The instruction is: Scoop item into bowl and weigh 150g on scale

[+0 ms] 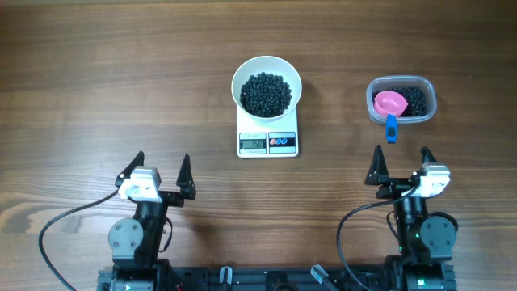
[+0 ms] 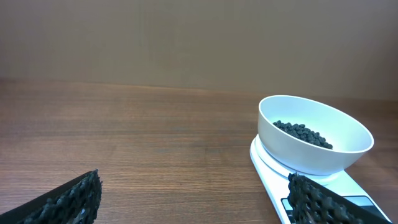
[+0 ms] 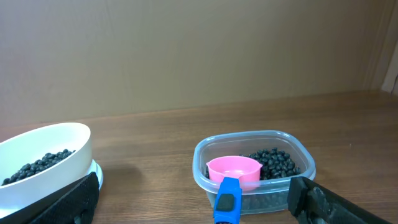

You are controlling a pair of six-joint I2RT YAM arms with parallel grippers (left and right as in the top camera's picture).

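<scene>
The white bowl [image 1: 266, 85] sits on the white scale [image 1: 267, 142] at the table's middle, holding a heap of the tiny black item [image 1: 266, 94]. The left wrist view shows the bowl [image 2: 314, 140] on the scale [image 2: 273, 180] to the right. More black pieces [image 1: 414, 99] lie in a clear tub [image 1: 401, 100] at the right, with a pink scoop [image 1: 390, 103] resting in it, its blue handle [image 3: 227, 200] over the near rim. My left gripper [image 1: 161, 171] and right gripper [image 1: 401, 162] stand open near the front edge, holding nothing.
Black cables [image 1: 56, 226] loop from both arm bases at the front edge. A beige wall [image 2: 199, 37] rises behind the table. Bare wood [image 1: 97, 81] stretches over the left half and between scale and tub.
</scene>
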